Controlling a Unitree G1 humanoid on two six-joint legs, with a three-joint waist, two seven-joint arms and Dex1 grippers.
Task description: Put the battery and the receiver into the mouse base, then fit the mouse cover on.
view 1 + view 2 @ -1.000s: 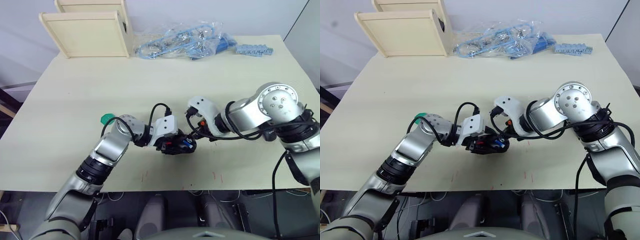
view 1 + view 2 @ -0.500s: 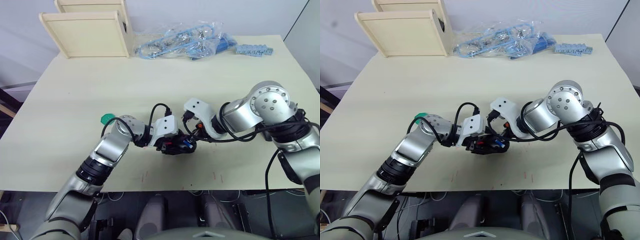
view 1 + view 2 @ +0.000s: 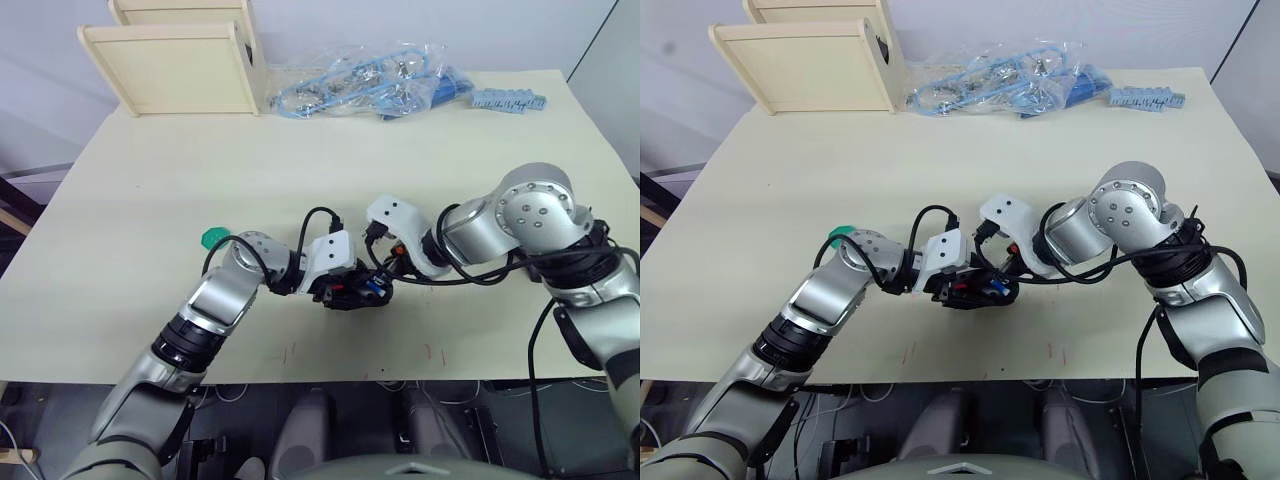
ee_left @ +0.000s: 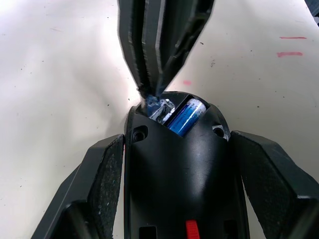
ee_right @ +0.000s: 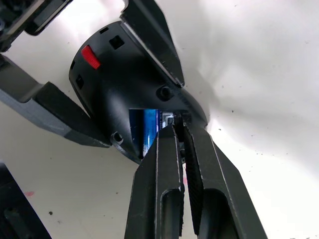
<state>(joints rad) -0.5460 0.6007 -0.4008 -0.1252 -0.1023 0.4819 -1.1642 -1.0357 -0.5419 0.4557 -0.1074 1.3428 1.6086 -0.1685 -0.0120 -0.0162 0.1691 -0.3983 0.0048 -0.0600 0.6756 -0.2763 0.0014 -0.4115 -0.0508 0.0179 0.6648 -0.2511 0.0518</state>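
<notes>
My left gripper is shut on the black mouse base, with one finger on each side of it, just above the table's front middle. The blue battery lies in the base's open compartment. My right gripper reaches in from the right. Its fingers are pressed almost together, and their tips are at the compartment edge beside the battery. A tiny pale piece, the receiver, sits at those tips. The mouse cover is out of view.
A small green disc lies on the table to the left of my left arm. A wooden rack stands at the back left. A plastic bag of blue cables and blue parts lie along the back edge.
My right gripper has moved down slightly and its tips are still at the compartment. The left gripper and the base have stayed put.
</notes>
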